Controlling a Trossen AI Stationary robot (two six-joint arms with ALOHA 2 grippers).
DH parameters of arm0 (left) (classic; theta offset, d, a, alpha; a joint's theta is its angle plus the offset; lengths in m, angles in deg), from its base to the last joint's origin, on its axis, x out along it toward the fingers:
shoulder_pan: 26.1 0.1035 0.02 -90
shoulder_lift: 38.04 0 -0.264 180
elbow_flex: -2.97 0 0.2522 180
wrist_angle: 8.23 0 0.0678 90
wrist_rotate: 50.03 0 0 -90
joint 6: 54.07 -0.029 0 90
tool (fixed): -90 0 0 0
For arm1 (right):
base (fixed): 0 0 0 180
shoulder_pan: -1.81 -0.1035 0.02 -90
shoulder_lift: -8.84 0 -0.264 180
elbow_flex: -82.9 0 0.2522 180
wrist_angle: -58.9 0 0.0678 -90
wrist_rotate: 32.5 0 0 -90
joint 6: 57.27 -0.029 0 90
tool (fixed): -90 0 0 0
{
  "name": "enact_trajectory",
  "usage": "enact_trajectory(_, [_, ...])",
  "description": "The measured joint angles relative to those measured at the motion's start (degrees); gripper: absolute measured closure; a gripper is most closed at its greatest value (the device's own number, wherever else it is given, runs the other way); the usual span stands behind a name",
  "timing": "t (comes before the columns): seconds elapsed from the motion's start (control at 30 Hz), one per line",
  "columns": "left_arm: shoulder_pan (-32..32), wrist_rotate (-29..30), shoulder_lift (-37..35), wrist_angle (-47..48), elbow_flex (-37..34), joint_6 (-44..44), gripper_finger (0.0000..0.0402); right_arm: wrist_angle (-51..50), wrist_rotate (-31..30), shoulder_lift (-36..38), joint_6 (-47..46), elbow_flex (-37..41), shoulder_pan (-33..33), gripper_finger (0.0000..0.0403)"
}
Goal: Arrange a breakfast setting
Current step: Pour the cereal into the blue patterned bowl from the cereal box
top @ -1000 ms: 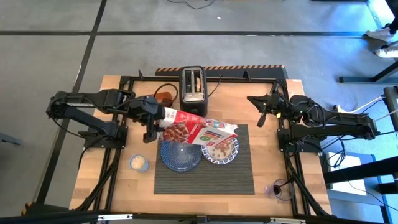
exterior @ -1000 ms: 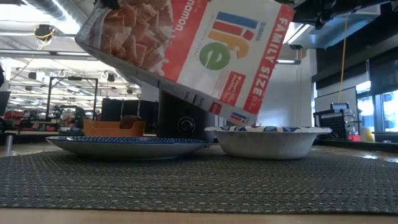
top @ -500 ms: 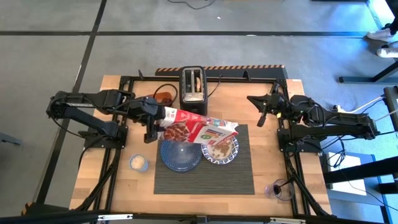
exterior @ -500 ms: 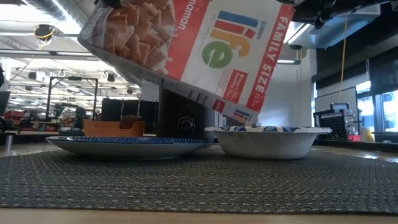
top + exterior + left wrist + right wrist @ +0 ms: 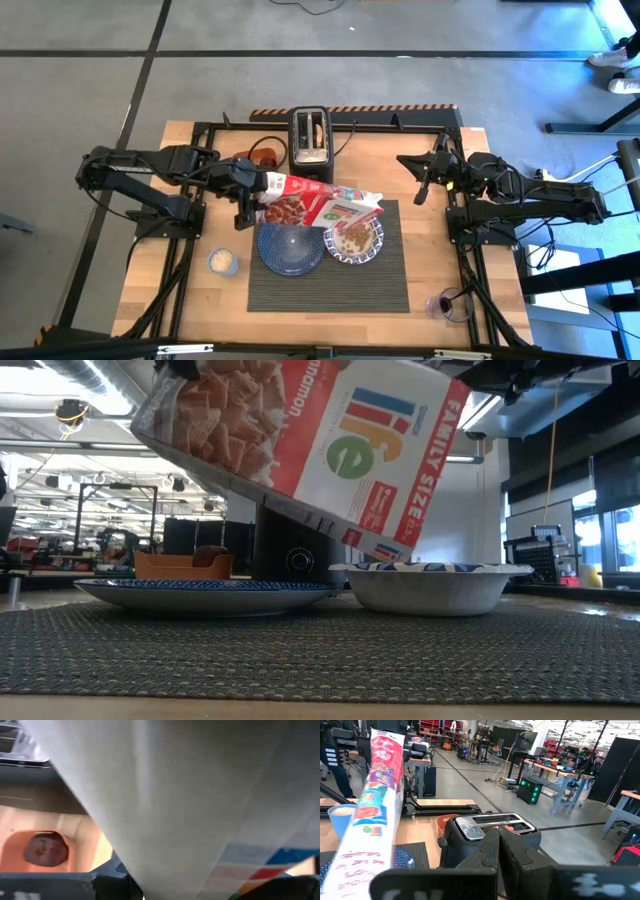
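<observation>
My left gripper (image 5: 255,192) grips a red-and-white cereal box (image 5: 320,205), held tilted above the mat with its open end over the blue-and-white bowl (image 5: 353,240). The bowl holds brown cereal. It stands on the dark grey ribbed placemat (image 5: 330,275), right of the dark blue plate (image 5: 290,250). In the low view the box (image 5: 300,450) hangs slanted above the plate (image 5: 205,592) and the bowl (image 5: 428,585). The bagel (image 5: 45,847) lies in the orange tub. The glass (image 5: 450,305) stands at the front right. My right gripper (image 5: 418,190) is shut and empty at the far right. The spoon is out of view. My left gripper holds the cereal box by its closed end (image 5: 270,186), the end toward the table's left. It comes at the box from the left. The box is lifted clear and slants down toward the bowl. In the left wrist view the box (image 5: 190,795) hides the place of contact.
A black toaster (image 5: 310,135) stands at the far edge behind the mat, with the orange tub (image 5: 262,157) to its left. A small cup (image 5: 223,261) of pale grains stands left of the plate. My right gripper (image 5: 498,837) looks toward the toaster (image 5: 490,827).
My left gripper has tipped the cereal box back a little. The box's open end is still over the bowl, and more of the cereal in the bowl shows.
</observation>
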Motion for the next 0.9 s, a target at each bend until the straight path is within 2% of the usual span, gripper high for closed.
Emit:
enact_trajectory(0.2, [-0.17,-0.22,0.02,-0.04,0.0,-0.05,0.0235,-0.02,0.0,0.0,-0.02,0.0,0.0,0.0403])
enact_trajectory(0.3, [-0.48,1.79,0.02,0.1,0.01,0.86,0.0235,0.0,0.0,0.0,-0.02,0.0,0.0,0.0403])
enact_trajectory(0.57, [-1.12,-0.53,0.02,0.25,0.0,2.35,0.0235,0.02,0.0,0.0,-0.08,0.0,0.0,0.0403])
enact_trajectory(0.9, [-1.1,0.58,0.37,0.8,0.02,3.19,0.0235,0.01,0.02,0.0,-0.46,0.0,0.0,0.0403])
